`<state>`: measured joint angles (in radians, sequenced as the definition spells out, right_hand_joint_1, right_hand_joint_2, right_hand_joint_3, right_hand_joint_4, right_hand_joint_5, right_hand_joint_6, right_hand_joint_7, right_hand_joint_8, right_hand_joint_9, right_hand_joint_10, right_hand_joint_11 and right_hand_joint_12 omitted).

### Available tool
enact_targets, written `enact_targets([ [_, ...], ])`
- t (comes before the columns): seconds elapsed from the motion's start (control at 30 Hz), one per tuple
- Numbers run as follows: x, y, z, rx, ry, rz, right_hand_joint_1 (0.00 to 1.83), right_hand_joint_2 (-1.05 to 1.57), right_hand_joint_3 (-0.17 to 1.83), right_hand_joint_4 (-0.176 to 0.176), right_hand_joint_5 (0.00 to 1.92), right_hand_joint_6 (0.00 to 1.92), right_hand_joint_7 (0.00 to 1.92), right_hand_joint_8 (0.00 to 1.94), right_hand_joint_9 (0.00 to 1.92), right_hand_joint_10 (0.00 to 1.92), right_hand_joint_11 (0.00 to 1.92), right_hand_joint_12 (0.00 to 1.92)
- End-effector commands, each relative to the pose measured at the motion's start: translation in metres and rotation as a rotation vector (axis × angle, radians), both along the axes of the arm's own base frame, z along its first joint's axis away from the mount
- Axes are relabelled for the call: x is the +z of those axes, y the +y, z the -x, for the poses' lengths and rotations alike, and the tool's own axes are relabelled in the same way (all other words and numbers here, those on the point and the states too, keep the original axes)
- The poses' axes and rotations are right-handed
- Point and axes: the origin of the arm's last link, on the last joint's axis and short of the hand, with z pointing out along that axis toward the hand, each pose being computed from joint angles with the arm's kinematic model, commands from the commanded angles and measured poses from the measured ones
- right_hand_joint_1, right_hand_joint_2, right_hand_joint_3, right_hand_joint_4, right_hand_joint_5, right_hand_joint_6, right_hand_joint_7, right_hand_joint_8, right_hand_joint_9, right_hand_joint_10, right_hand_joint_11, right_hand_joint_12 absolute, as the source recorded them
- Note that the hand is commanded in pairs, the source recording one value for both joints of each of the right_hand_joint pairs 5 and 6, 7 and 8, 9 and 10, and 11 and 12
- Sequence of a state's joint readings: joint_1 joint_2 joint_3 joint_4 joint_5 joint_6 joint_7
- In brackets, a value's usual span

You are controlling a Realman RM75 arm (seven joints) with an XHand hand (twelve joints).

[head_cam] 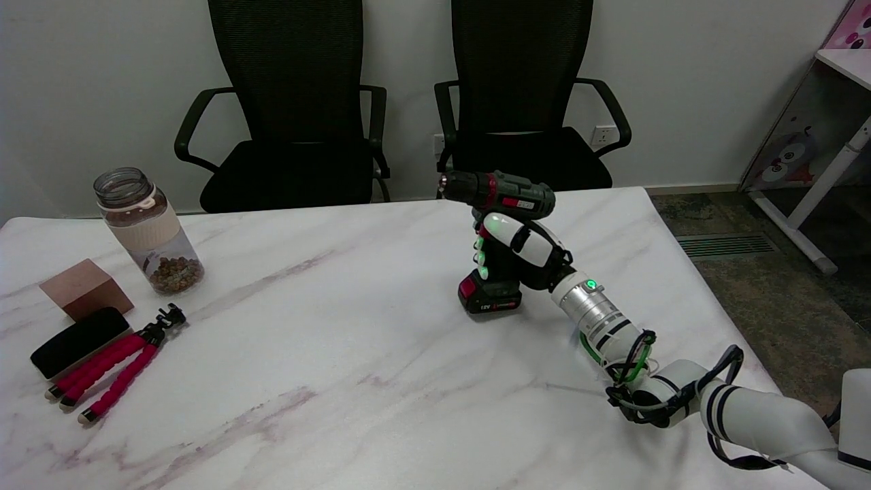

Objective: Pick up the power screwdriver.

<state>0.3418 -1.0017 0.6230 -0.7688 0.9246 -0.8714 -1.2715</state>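
The power screwdriver [500,192] is dark green and black with red accents, upright right of the table's centre, chuck pointing left. Its black-and-red battery base [490,297] sits at the tabletop; I cannot tell if it touches. My right hand [520,248] wraps the handle from the right, fingers curled around its front, and grips it. Green lights glow on the fingertips [482,258] at the handle's left side. The handle itself is mostly hidden by the hand.
At the left stand a clear jar [146,231] with brown pellets, a wooden block [85,287], a black case [78,340] and a red-legged mini tripod [116,371]. Two black office chairs [292,102] stand behind the marble table [340,354].
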Motion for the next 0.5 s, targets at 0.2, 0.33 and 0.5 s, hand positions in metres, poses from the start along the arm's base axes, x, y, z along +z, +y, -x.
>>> enact_targets([
  [0.2,-0.007,-0.010,-0.026,0.106,0.056,-0.021,0.94,0.92,0.90,0.176,1.92,1.92,1.92,1.92,1.92,1.92,1.92,1.92],
  [0.33,-0.008,-0.014,-0.031,0.121,0.055,-0.025,0.96,0.96,0.86,0.176,1.92,1.92,1.92,1.92,1.92,1.92,1.92,1.92],
  [0.5,-0.011,-0.017,-0.036,0.134,0.062,-0.036,0.97,1.01,0.80,0.176,1.92,1.92,1.92,1.92,1.92,1.92,1.92,1.92],
])
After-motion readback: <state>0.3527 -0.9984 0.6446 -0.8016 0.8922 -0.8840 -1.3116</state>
